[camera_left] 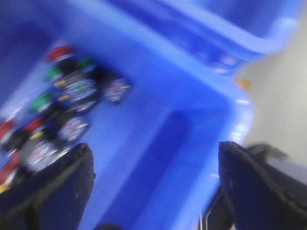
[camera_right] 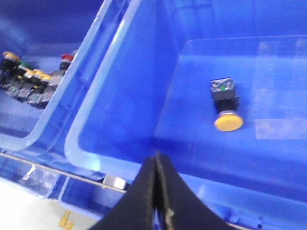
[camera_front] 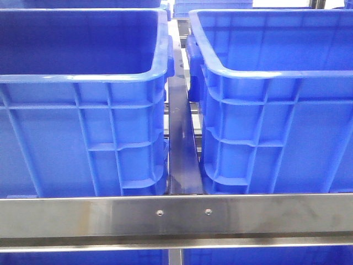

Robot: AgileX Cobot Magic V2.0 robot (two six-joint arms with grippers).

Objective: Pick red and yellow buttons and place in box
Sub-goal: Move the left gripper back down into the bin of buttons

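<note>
In the blurred left wrist view, a heap of buttons (camera_left: 57,110) with red, green and yellow caps lies on the floor of a blue bin (camera_left: 192,91). My left gripper (camera_left: 156,184) is open and empty above the bin's corner, beside the heap. In the right wrist view, one yellow button (camera_right: 225,103) lies alone on the floor of the other blue box (camera_right: 124,96). My right gripper (camera_right: 157,165) is shut and empty above that box's near rim. More buttons (camera_right: 29,79) show in the neighbouring bin. The front view shows neither gripper nor any button.
In the front view two tall blue bins (camera_front: 83,110) (camera_front: 276,110) stand side by side behind a steel rail (camera_front: 176,215), with a narrow dark gap (camera_front: 181,138) between them. Light floor (camera_left: 283,96) lies outside the bins.
</note>
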